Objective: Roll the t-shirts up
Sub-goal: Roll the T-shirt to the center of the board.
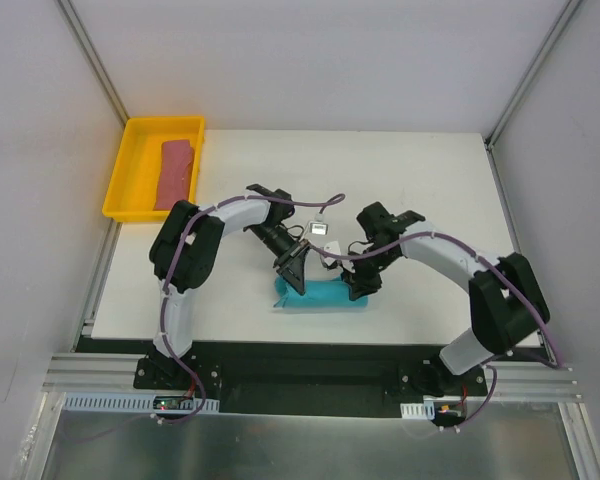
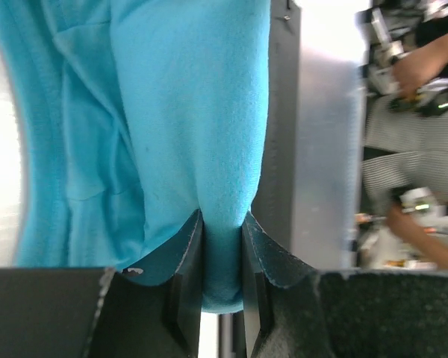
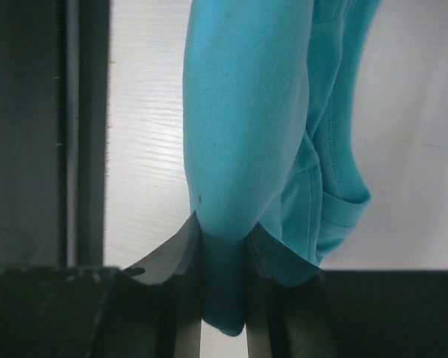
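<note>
Teal-blue t-shirt (image 1: 325, 297) is lying as a long, narrow bundle on the table (image 1: 430, 170), well apart from the yellow tray (image 1: 115, 190) and nearer the arm bases than the tray is. The red-pink t-shirt (image 1: 176, 173) is resting inside that tray, and it looks folded or rolled already. The left pincer (image 1: 292, 275) is clenching a fold of teal cloth at the bundle's end nearer the tray, and the left wrist view is showing the fabric squeezed between both fingers. The right pincer (image 1: 360, 285) is grasping a similar fold at the end farther from the tray, with a hemmed edge hanging loose beside its fingers. The step in hand is probably turning the teal-blue t-shirt over on itself. Doing it well likely means both arms are moving together at one pace and one height, so that the roll is not skewing toward or away from the tray. It also means the cloth between the two grips is staying lightly taut and the loose hem is being tucked under, not trailing. Each grip seems to be holding only a thin fold, so a sudden tug risks pulling the cloth free or dragging the whole bundle across the table.
</note>
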